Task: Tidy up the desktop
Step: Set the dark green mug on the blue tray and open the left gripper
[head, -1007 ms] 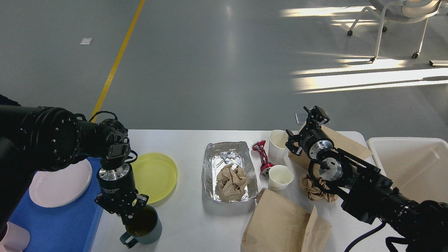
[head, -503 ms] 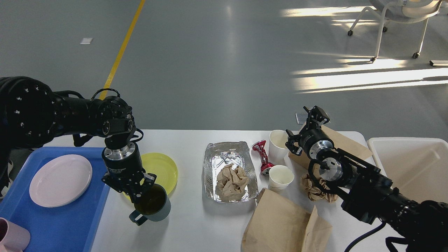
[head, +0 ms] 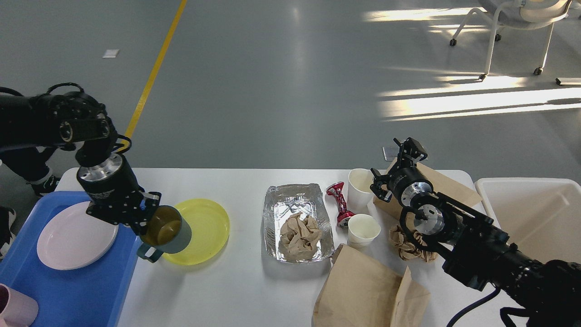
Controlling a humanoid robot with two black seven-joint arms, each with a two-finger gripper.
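The white desktop (head: 245,290) spans the view. My left gripper (head: 144,221) is shut on the rim of a teal mug (head: 167,230) with a dark yellowish inside. It holds the mug lifted and tilted over the left edge of a yellow plate (head: 204,234), beside the blue tray (head: 81,295). My right gripper (head: 394,168) is open and empty at the far right. It hovers over a brown paper bag (head: 449,186), next to a white paper cup (head: 360,184).
The tray holds a pale plate (head: 68,238) and a pink cup (head: 13,309). A foil tray (head: 277,213) holds crumpled paper (head: 299,234). Also here: a crushed red can (head: 340,204), a second cup (head: 364,229), a paper wad (head: 408,249), a near bag (head: 367,290), an off-white bin (head: 558,190).
My left gripper has lifted the teal mug from the table's front and carried it left and back, tilting it, toward the blue tray. The right arm has not moved.
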